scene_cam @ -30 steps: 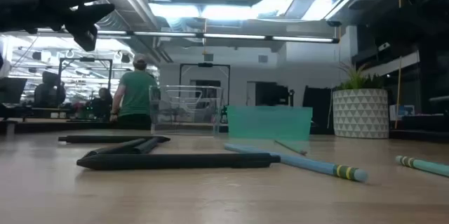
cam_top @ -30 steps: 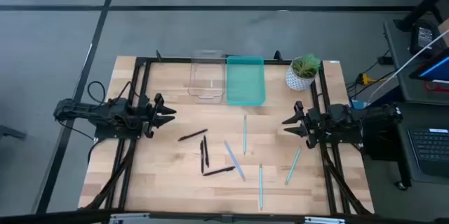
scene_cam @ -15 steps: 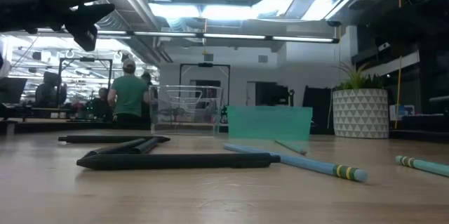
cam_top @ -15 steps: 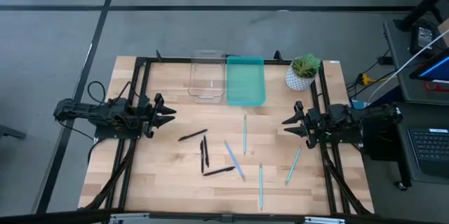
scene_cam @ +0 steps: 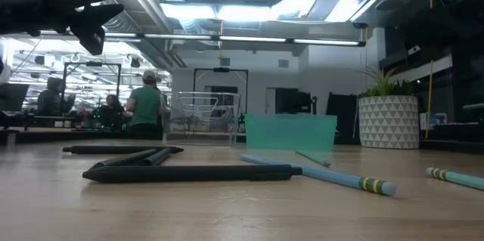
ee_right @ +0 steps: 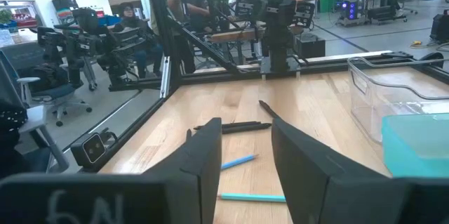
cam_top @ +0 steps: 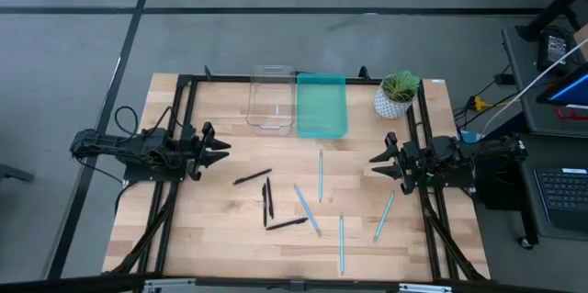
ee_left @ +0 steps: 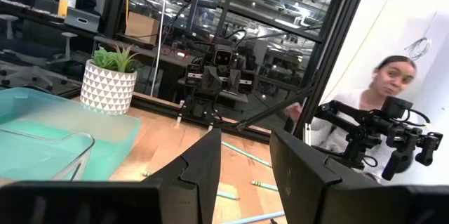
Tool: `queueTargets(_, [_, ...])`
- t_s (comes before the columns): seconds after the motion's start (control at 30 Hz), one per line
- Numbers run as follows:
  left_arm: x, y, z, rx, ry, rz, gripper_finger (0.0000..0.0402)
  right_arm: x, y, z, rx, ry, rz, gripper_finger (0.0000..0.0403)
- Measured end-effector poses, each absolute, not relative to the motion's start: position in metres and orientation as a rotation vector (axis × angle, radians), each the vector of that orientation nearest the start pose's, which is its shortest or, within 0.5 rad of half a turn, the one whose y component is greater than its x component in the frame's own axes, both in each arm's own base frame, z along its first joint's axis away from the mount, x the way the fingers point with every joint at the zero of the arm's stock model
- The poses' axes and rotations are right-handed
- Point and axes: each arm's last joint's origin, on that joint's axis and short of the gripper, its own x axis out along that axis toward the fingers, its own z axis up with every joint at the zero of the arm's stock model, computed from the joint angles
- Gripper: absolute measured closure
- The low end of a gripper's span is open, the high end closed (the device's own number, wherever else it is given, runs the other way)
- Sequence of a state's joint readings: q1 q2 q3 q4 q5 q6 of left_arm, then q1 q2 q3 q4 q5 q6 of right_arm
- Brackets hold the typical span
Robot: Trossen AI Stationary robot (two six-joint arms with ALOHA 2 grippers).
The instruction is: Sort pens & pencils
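Opening stage of the sort: nothing is picked up yet. The left gripper (cam_top: 223, 150) hangs above the surface (cam_top: 211, 229) at its left edge, jaws spread with a clear gap and holding nothing, as its wrist view confirms (ee_left: 242, 175). The right gripper (cam_top: 376, 163) mirrors it at the right edge, jaws likewise parted and empty (ee_right: 245, 157). Both point inward toward the middle of the surface.

The pens and pencils lie loose in the middle, well apart from either gripper. Four black sticks (cam_top: 266, 201) cluster left of centre; the low view shows one lying across the foreground (scene_cam: 189, 172). The teal sticks (cam_top: 320, 175) are scattered right of centre, one (cam_top: 383, 217) nearest the right arm. None is in a container.

At the far edge stand a clear bin (cam_top: 270, 98) and a teal bin (cam_top: 322, 106), touching side by side; a potted plant (cam_top: 396, 95) stands just right of them.

Judgement: the next move is a first reach. It calls for one arm to descend over a single stick, jaws set across its length, clear of the neighbours; the black cluster is tight, so an outlying stick looks easier
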State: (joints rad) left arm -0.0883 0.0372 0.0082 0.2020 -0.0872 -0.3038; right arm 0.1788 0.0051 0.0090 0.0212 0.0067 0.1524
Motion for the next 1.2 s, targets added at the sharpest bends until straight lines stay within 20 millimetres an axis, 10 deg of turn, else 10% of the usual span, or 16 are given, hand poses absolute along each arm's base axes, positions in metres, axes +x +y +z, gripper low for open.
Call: queueTargets(1.2, [0.0978, -0.0062, 0.1828, -0.318, -0.171, -0.028, 0.0283, 0.0959, 0.0172, 0.1687, 0.237, -0.01, 0.175, 0.0276])
